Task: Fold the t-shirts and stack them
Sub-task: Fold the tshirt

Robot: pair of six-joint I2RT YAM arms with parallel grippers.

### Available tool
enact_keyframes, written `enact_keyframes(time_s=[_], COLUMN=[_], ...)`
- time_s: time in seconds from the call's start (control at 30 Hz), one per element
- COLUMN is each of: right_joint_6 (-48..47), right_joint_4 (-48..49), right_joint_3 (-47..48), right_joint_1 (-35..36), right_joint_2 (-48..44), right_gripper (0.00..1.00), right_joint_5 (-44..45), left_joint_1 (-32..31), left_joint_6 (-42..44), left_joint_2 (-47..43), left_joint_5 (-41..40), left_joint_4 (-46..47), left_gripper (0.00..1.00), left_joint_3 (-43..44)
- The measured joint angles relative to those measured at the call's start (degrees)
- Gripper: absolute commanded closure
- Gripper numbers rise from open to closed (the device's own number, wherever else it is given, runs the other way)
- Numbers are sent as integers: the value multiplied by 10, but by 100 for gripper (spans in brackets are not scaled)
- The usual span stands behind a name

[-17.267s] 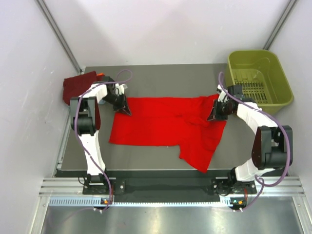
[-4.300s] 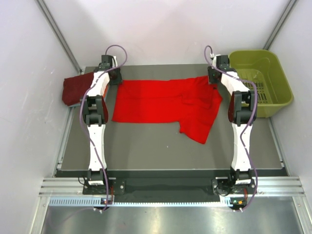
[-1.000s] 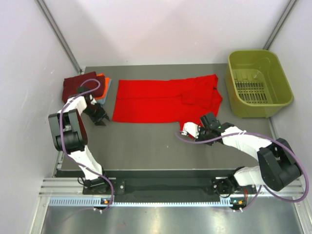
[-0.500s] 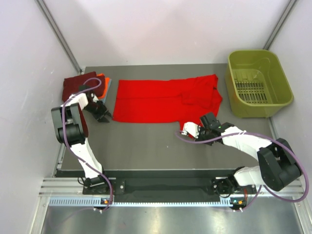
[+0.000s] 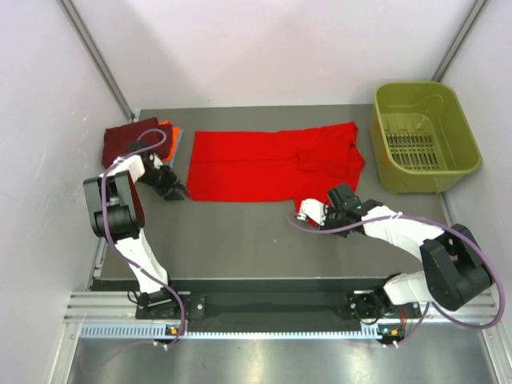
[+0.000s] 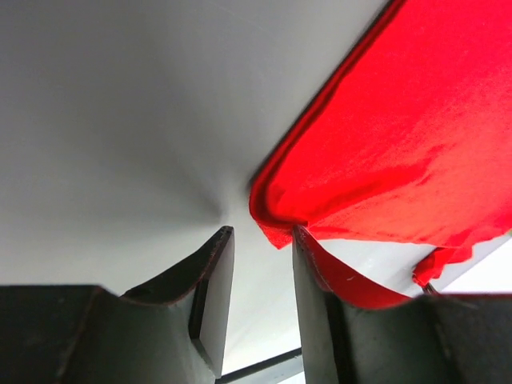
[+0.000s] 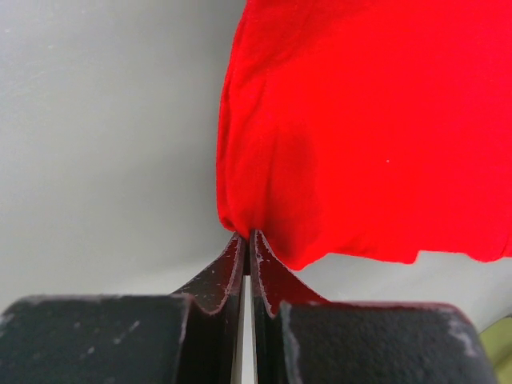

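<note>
From overhead the right hand [image 7: 246, 234] hides its own fingertips; its wrist view shows it clenched on a puckered near edge of the red t-shirt [image 5: 264, 164]; the left hand [image 6: 261, 232] is released, bare counter [image 5: 240, 240] in its gap, the shirt's near-left corner just at one fingertip, though whether it touches is hard to tell; the shirt lies spread across mid-counter; farther left, the arm partly covers the folded t-shirts [image 5: 124, 142], maroon on top, orange and grey-blue edges peeping out; the olive basket [image 5: 416, 100] sits far right, apart from the shirt.
</note>
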Motion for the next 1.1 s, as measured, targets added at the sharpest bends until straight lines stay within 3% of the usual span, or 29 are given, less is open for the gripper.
enact_keyframes(time_s=[0.1,0.2,0.23,0.3,0.37,0.7,1.1], right_joint_6=[0,0,0,0,0,6,45], right_joint_4=[6,11,12,12,14,16,15], right_joint_3=[4,4,4,4,3,5,124], right_joint_1=[0,0,0,0,0,-10,-122], right_joint_2=[7,8,8,8,8,8,9], right_gripper=[100,100,100,100,100,100,100], right_joint_5=[2,3,4,5,5,9,9], left_joint_1=[-1,-4,-6,-9,-12,-15,-15], left_joint_6=[-3,-7,-9,-9,-10,-6,17], left_joint_2=[0,5,7,12,15,9,-62], left_joint_5=[7,9,9,10,10,23,35], left_joint_4=[5,8,8,9,10,10,2], left_gripper=[60,73,84,95,100,100,100], left_joint_3=[0,0,0,1,2,5,73])
